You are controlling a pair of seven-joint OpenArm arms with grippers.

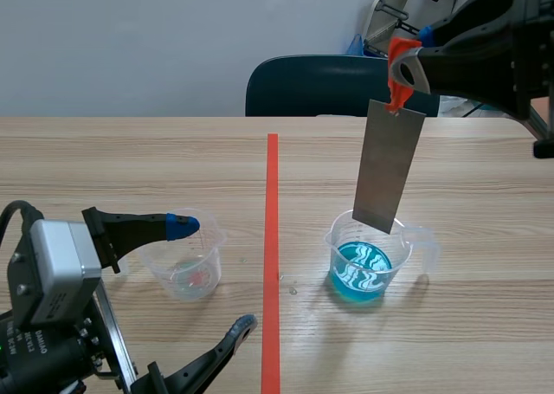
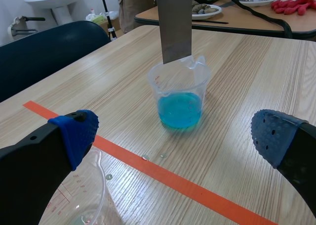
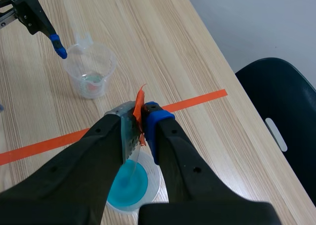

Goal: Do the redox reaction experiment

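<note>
Now, above the bench point(image 1: 130, 151), your right tool point(image 3: 140, 118) pinches the metal strip point(image 1: 389, 164) by its orange tab. The strip hangs upright with its lower end at the rim of the cup point(image 1: 372, 255), so you appear to be at the dipping step: lower it straight until it meets the liquid. That cup holds shallow blue liquid point(image 1: 368, 268); the other cup point(image 1: 186, 260) shows only a reddish trace, with your left tool point(image 2: 175, 133) spread wide beside it.

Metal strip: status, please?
Right hand shut on metal strip, hanging over blue cup, above liquid. Left hand open by clear cup. Nothing blocking.
</note>
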